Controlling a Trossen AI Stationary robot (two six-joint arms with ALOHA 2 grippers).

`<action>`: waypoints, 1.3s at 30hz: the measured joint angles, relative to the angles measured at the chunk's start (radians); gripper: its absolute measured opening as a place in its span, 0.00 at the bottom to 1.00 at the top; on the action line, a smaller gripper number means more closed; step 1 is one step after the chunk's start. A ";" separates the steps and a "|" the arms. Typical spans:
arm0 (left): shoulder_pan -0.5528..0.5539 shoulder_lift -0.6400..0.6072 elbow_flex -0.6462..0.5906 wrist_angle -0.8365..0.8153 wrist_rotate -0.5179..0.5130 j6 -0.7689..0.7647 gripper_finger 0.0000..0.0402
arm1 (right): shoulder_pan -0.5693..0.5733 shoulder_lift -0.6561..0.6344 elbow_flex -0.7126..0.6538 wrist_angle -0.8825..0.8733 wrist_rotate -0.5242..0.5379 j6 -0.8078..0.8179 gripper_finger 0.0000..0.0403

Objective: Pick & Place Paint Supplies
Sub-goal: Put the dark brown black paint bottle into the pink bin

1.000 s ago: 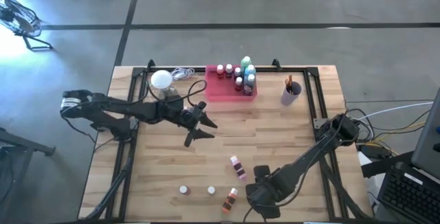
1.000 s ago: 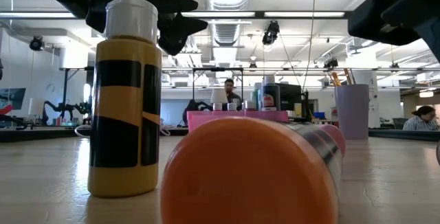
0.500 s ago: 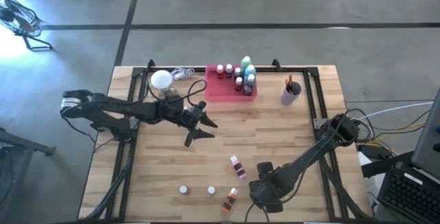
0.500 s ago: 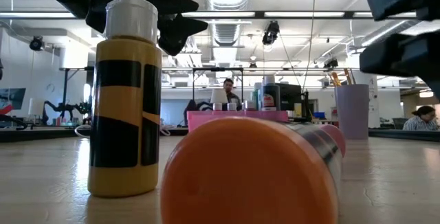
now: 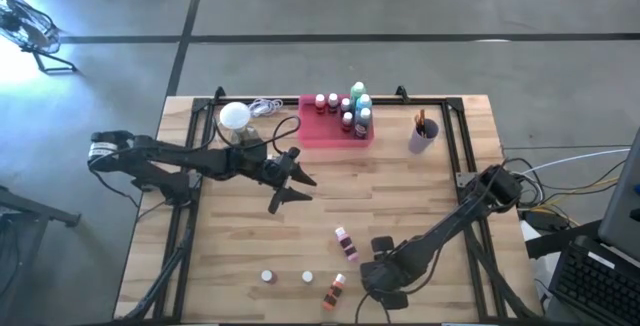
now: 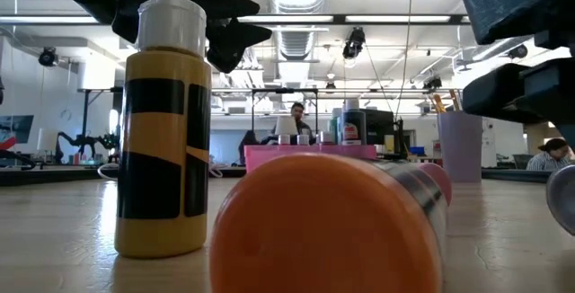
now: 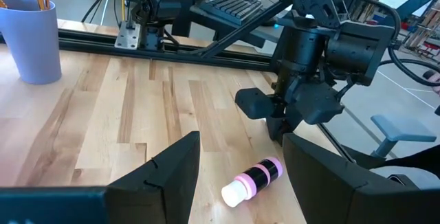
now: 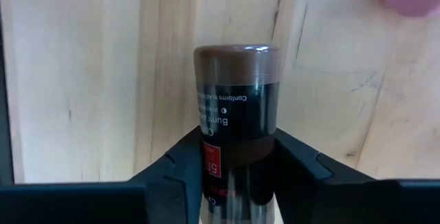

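Since a second ago your right gripper (image 8: 230,172) has drawn its fingers in around a brown bottle (image 8: 236,107) at the near right part of the table (image 5: 420,196); the left arm hasn't budged. Right wrist view shows both fingers pressed against the brown bottle's sides, so call it clamped on it, bottle base sticking out past the fingertips. Left gripper (image 5: 287,180) hangs mid-table with its fingers apart, nothing between them. Step in hand: grasp of a loose bottle, lift not yet begun by my read. Pink bottle (image 5: 346,242) lies on its side just beside your right gripper; orange bottle (image 5: 334,289) lies near the front edge, with two small capped bottles (image 5: 287,277) standing to its left. Pink tray (image 5: 320,131) at the far edge already holds several bottles; purple cup (image 5: 422,134) with brushes sits right of it. Next, raise straight up to clear the pink bottle, then carry toward the tray, probably. Watch for slip, grip is near one end.
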 joint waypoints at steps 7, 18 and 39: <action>0.000 0.000 0.000 0.000 0.000 0.007 0.53 | -0.006 -0.023 0.113 -0.185 0.013 0.005 0.27; -0.001 0.000 0.000 0.087 -0.036 0.089 0.53 | 0.065 -0.280 0.155 -0.148 0.711 -0.019 0.27; -0.115 0.044 0.107 0.662 0.026 0.420 0.53 | 0.107 -0.497 0.074 1.200 0.602 -1.433 0.27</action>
